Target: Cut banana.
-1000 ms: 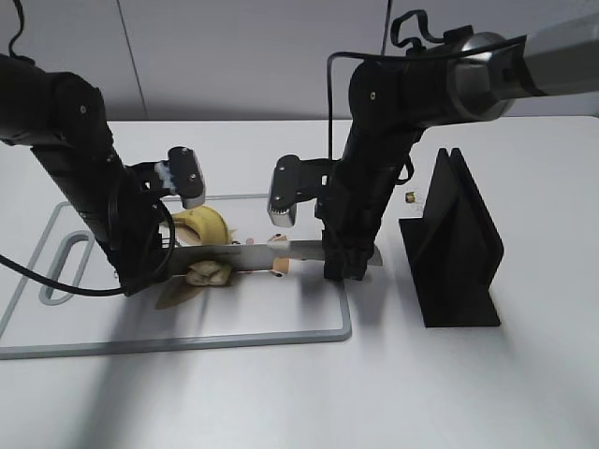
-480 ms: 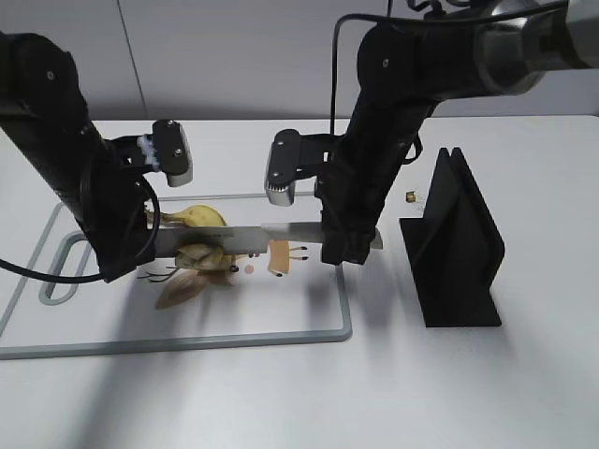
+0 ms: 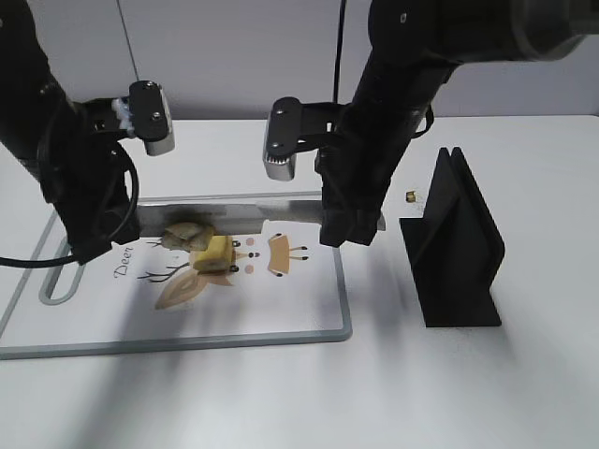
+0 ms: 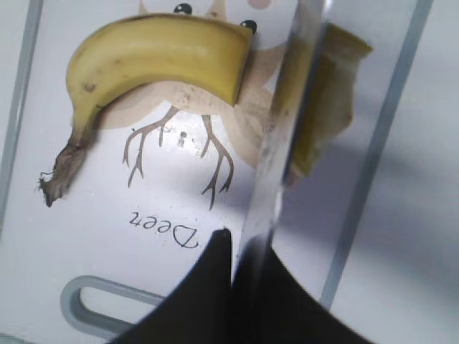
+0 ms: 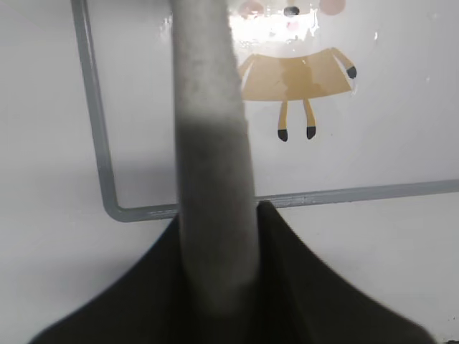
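The banana (image 3: pixel 201 245) lies on the white cutting board (image 3: pixel 187 341), left of middle. In the left wrist view it shows as a stem piece (image 4: pixel 158 57) with a flat cut end and a second piece (image 4: pixel 330 93) on the other side of the blade. A long knife (image 3: pixel 243 213) hangs level above the banana, apart from it. My left gripper (image 3: pixel 117 229) is shut on the blade's end (image 4: pixel 280 143). My right gripper (image 3: pixel 351 229) is shut on the grey handle (image 5: pixel 211 143).
A black knife stand (image 3: pixel 459 253) stands on the table to the right of the board. A small brass object (image 3: pixel 410 196) lies behind it. The board's grey rim (image 5: pixel 93 129) runs under the knife handle.
Both arms have lifted the knife straight up off the banana. The banana stays on the board with a cut face showing.
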